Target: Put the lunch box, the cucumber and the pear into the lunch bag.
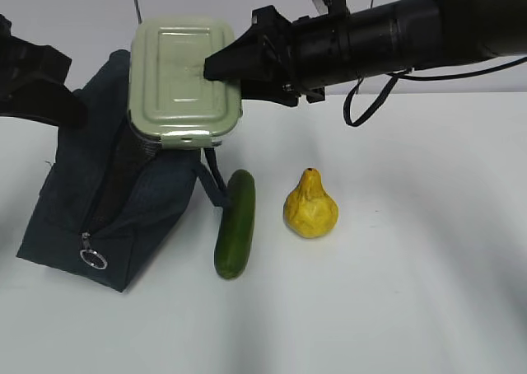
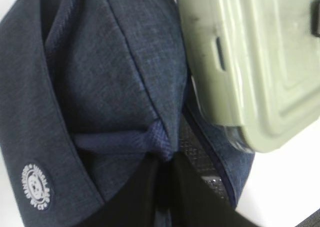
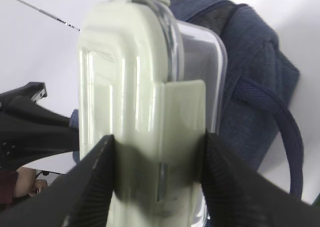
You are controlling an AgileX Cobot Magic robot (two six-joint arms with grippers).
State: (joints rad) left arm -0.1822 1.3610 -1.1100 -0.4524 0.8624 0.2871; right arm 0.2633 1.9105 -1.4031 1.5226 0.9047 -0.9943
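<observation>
The lunch box [image 1: 183,81] with its sage-green lid hangs tilted, lid towards the exterior view, just above the open top of the navy lunch bag [image 1: 132,217]. My right gripper [image 1: 218,65] holds the box's right end; in the right wrist view its fingers [image 3: 95,177] press both sides of the lunch box [image 3: 130,97]. My left gripper [image 2: 167,167] is shut on the lunch bag [image 2: 100,62], at the bag's far left [image 1: 72,110]. The cucumber [image 1: 235,223] and the pear [image 1: 310,207] lie on the table right of the bag.
The bag's silver ring pull [image 1: 93,259] hangs at its near end. A loose handle loop [image 1: 212,176] dangles between bag and cucumber. A black cable [image 1: 362,102] droops under the right arm. White tabletop [image 1: 412,292] stretches to the front and right.
</observation>
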